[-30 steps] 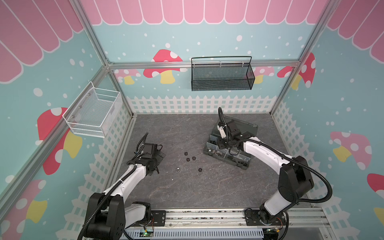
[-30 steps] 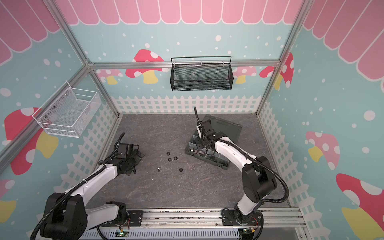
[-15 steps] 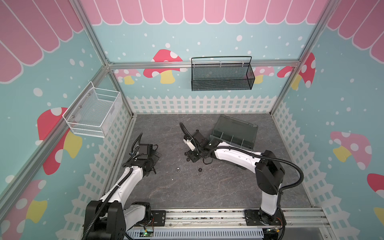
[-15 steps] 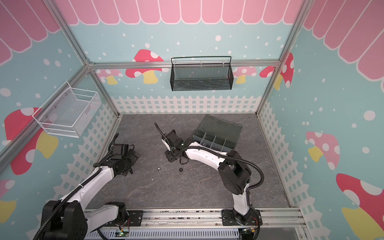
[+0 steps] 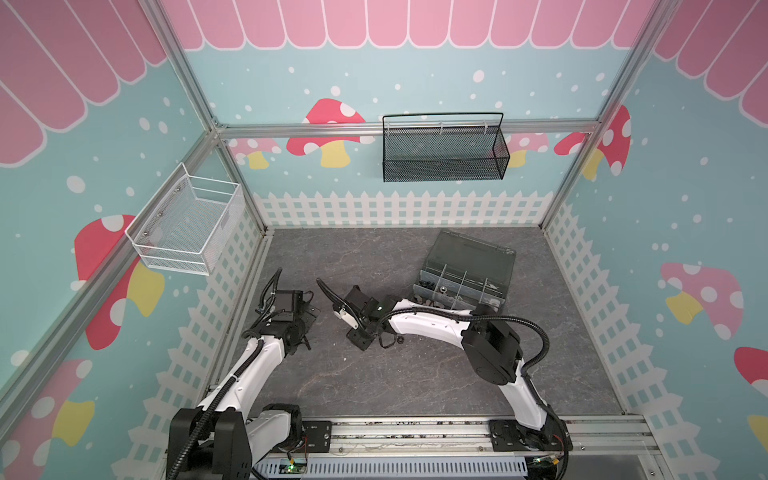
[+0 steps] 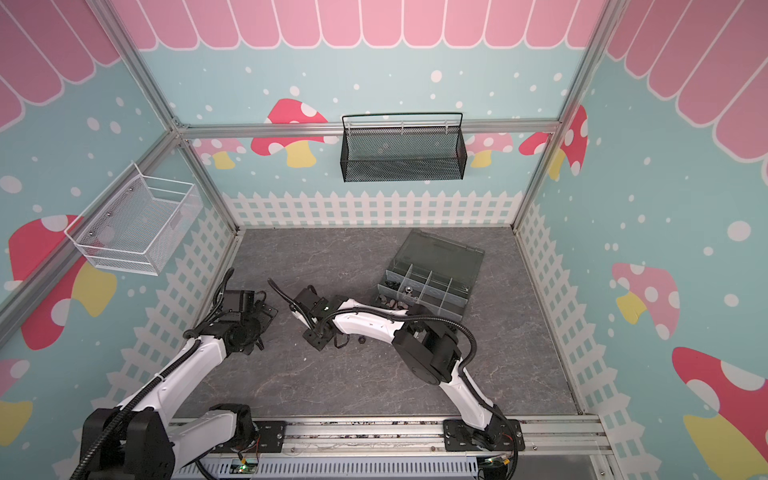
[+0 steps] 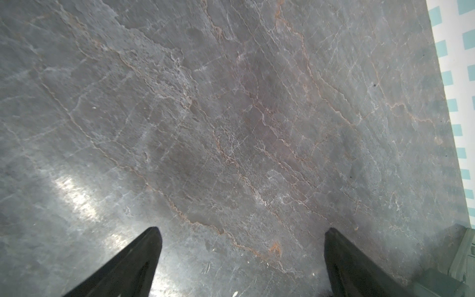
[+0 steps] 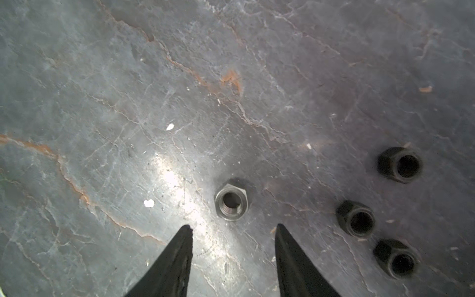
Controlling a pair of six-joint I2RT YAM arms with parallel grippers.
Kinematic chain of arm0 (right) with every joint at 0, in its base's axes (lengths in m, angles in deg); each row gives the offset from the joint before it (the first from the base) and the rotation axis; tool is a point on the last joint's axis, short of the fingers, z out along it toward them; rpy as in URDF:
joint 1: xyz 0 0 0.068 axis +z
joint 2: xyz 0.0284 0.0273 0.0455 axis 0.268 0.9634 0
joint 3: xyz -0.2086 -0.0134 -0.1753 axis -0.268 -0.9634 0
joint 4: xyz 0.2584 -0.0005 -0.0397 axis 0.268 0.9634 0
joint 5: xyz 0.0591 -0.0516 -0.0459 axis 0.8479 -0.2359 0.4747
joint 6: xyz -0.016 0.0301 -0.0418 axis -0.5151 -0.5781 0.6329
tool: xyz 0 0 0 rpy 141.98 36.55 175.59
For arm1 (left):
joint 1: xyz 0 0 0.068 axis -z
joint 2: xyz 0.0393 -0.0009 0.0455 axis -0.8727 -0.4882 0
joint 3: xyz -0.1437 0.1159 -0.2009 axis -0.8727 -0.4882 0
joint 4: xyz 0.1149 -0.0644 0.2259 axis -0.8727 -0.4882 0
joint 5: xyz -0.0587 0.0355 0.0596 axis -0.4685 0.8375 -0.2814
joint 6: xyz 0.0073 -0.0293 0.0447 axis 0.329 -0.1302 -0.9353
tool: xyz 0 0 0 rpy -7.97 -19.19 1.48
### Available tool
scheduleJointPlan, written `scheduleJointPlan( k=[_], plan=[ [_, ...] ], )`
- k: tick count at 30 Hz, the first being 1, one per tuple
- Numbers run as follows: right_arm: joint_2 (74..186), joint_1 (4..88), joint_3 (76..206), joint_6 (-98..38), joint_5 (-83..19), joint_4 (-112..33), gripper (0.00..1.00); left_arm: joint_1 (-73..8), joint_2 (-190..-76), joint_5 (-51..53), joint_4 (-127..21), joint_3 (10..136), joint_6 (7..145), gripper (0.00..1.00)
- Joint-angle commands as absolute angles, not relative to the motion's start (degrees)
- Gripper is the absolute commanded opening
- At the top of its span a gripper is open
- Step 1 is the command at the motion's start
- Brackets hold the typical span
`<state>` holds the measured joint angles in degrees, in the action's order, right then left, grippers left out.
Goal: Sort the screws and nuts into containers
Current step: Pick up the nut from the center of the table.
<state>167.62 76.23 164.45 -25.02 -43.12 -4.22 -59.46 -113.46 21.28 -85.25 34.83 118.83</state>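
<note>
Swung away from the organizer box [image 5: 478, 257], right gripper [image 8: 234, 225] now hovers half-open and empty, silver nut [image 8: 231, 199] just ahead of its tips, three black nuts [image 8: 356, 218] off beside; left gripper [image 7: 241, 230] gapes wide, empty.

Both top views look down on whole table [image 5: 374, 386]; wrist cams face it close-up.

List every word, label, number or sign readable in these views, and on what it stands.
No text can be read.
Organizer box lid: a faint dark strip, too small to tell whether it is lettering.
Nuts, tabletop and walls: no lettering, only mushroom pictures on the walls.
</note>
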Motion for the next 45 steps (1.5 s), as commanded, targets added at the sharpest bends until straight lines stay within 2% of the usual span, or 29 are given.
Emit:
scheduleJointPlan(
  k=[1, 19, 34, 45],
  plan=[
    [169.77, 76.58, 166.5, -23.3, -42.63, -2.12, 0.53, -59.82, -113.17, 22.69, -85.9, 33.93, 119.15, 1.0],
    [174.21, 76.73, 167.94, -23.01, -46.55, -1.41, 0.47, -59.83, -113.52, 22.02, -85.26, 33.75, 119.17, 1.0],
    [176.18, 76.75, 168.53, -23.19, -47.85, 0.16, 0.36, -59.9, -113.61, 21.53, -84.67, 33.31, 119.42, 1.0],
    [174.23, 76.66, 167.74, -23.62, -45.79, -0.14, 0.06, -59.98, -113.87, 21.41, -84.27, 33.23, 119.25, 0.99]
  ],
)
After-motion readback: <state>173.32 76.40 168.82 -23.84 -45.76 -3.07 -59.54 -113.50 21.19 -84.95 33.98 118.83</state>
